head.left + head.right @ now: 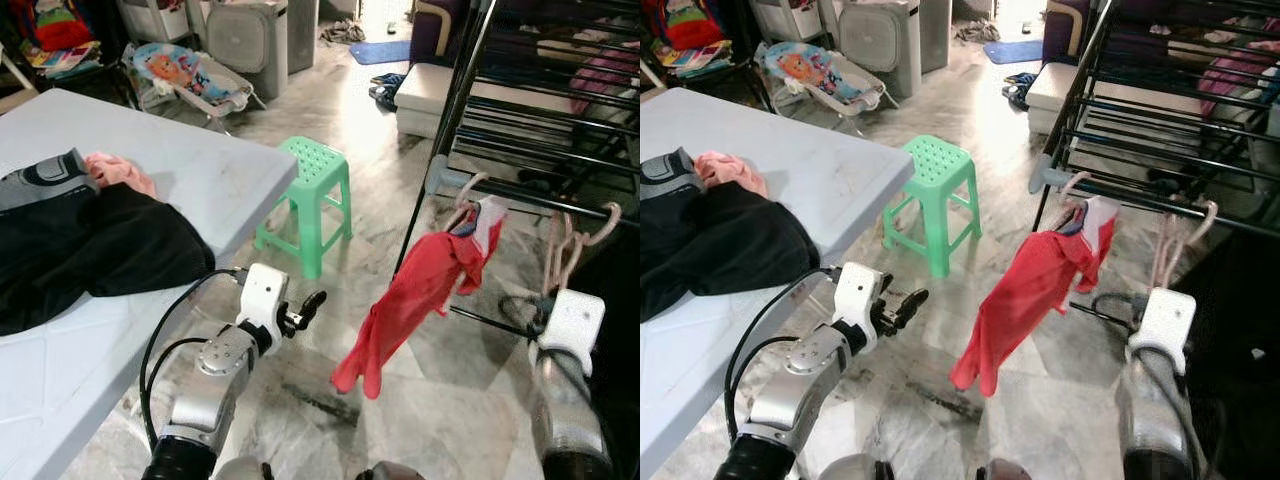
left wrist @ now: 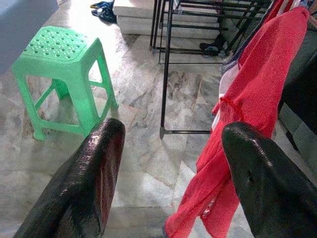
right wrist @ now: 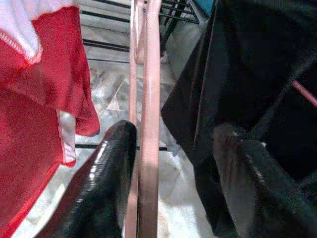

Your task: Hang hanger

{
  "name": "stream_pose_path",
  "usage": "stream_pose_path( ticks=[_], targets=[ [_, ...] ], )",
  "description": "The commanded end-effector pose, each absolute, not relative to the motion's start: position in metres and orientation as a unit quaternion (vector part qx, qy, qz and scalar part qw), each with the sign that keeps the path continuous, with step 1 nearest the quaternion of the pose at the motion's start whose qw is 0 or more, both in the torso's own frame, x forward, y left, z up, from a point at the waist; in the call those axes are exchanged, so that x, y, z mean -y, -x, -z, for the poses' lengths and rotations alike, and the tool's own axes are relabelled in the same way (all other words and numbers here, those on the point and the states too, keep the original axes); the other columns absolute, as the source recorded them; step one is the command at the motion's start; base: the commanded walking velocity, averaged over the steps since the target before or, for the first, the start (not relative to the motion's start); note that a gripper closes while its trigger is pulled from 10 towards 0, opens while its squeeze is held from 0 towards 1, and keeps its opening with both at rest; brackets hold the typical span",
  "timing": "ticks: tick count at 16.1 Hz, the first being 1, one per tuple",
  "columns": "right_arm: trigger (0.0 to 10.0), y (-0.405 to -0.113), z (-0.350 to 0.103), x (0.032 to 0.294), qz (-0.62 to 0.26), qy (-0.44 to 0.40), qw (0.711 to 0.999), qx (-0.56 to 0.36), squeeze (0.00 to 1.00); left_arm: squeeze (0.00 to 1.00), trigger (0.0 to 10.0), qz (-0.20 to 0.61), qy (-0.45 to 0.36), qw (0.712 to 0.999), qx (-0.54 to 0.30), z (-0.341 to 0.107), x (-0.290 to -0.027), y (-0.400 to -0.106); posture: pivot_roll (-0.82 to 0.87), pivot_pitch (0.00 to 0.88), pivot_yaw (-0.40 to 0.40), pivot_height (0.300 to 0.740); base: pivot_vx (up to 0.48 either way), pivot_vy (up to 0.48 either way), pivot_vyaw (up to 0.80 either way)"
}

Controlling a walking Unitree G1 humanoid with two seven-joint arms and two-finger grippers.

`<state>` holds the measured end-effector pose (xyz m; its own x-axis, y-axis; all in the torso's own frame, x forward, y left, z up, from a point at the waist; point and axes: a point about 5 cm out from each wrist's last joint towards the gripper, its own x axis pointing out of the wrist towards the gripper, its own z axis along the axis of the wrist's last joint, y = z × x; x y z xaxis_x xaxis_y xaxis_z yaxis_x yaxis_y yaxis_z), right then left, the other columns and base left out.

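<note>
A red and white garment (image 1: 420, 290) hangs on a pink hanger (image 1: 468, 192) hooked over a low bar of the black drying rack (image 1: 540, 130). Bare pink hangers (image 1: 570, 240) dangle from the same bar just to its right. My right gripper (image 3: 173, 131) is open at those bare hangers, and one pink hanger (image 3: 148, 99) runs between its fingers, close against one finger (image 3: 106, 168). My left gripper (image 1: 312, 302) is open and holds nothing, in the air beside the table and pointing toward the red garment (image 2: 247, 99).
A grey table (image 1: 180, 170) on my left carries a black garment (image 1: 90, 250) and a pink cloth (image 1: 115, 170). A green plastic stool (image 1: 310, 190) stands on the marble floor ahead. A black garment (image 3: 237, 74) hangs right of the hangers. Boxes and clutter line the back.
</note>
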<state>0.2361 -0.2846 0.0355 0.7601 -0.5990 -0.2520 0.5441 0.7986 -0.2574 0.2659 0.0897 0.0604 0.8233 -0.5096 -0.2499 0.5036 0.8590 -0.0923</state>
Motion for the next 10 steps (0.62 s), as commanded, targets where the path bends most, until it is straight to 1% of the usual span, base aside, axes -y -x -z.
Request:
stream_pose_path(
  ticks=[1,3,5,7,10],
  targets=[
    [10.0,-0.231,-0.038,0.280,0.310,0.090,0.933,-0.162,1.00,0.00,10.0,0.262,0.006,0.956,-0.133,-0.060,-0.090,-0.267,-0.03,0.000,0.015,0.740,0.000,0.000,0.00],
    [10.0,-0.218,-0.038,0.274,0.307,0.093,0.935,-0.155,1.00,0.00,10.0,0.259,0.008,0.957,-0.132,-0.061,-0.090,-0.268,-0.04,0.000,0.013,0.740,0.000,0.000,0.00],
    [10.0,-0.217,-0.045,0.267,0.282,0.097,0.946,-0.129,1.00,0.00,10.0,0.260,0.007,0.957,-0.132,-0.060,-0.089,-0.268,-0.05,0.000,0.016,0.740,0.000,0.000,0.00],
    [10.0,-0.225,-0.055,0.259,0.253,0.104,0.956,-0.102,1.00,0.00,10.0,0.262,0.005,0.955,-0.137,-0.058,-0.088,-0.267,-0.05,0.000,0.016,0.740,-0.313,0.000,0.00],
    [10.0,-0.230,-0.061,0.254,0.235,0.096,0.963,-0.089,1.00,0.00,10.0,0.261,0.004,0.956,-0.136,-0.059,-0.088,-0.267,-0.04,0.000,0.015,0.740,-0.328,0.000,0.00]
  ],
)
